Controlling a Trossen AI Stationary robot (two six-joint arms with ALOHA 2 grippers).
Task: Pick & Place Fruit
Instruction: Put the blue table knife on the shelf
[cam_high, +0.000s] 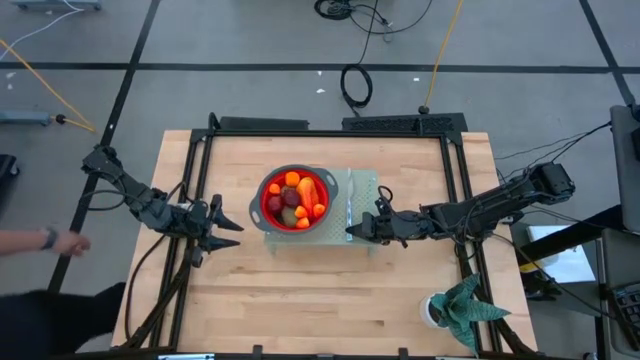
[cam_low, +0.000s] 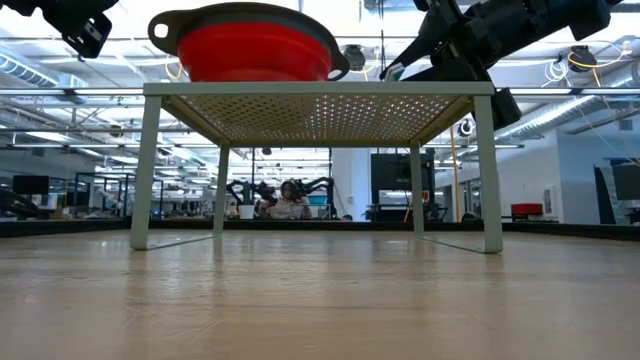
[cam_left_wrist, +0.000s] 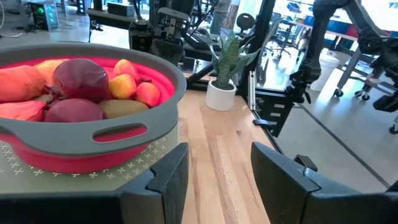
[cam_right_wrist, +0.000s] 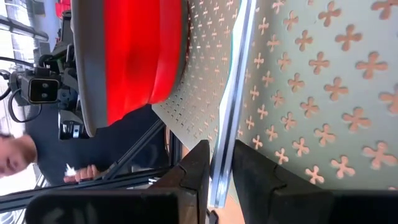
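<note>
The fruit (cam_high: 295, 197) lies heaped in a red bowl with a grey rim (cam_high: 272, 215): dark red round pieces (cam_left_wrist: 81, 78), orange ones (cam_left_wrist: 124, 86) and a brownish-green kiwi (cam_left_wrist: 121, 107). The bowl stands on a pale green perforated rack (cam_high: 368, 190) at the table's middle. A silver knife (cam_high: 349, 200) lies on the rack, to the right of the bowl. My right gripper (cam_high: 356, 229) is shut on the knife. My left gripper (cam_high: 232, 222) hangs open left of the rack, level with the bowl's rim (cam_left_wrist: 112, 134), with nothing between its fingers. My right gripper pinches the knife near its near end (cam_right_wrist: 219, 177) between its two fingers (cam_right_wrist: 198, 168). They reach in from the table's right, slanting slightly down, and lie across the knife. The knife is held on edge, its near end raised above the rack top (cam_right_wrist: 323, 93).
A green plant in a white pot (cam_high: 455, 310) stands at the table's near right corner. A person's hand (cam_high: 62, 242) shows beyond the table's left edge. Bare wood lies in front of the rack, toward the near edge.
</note>
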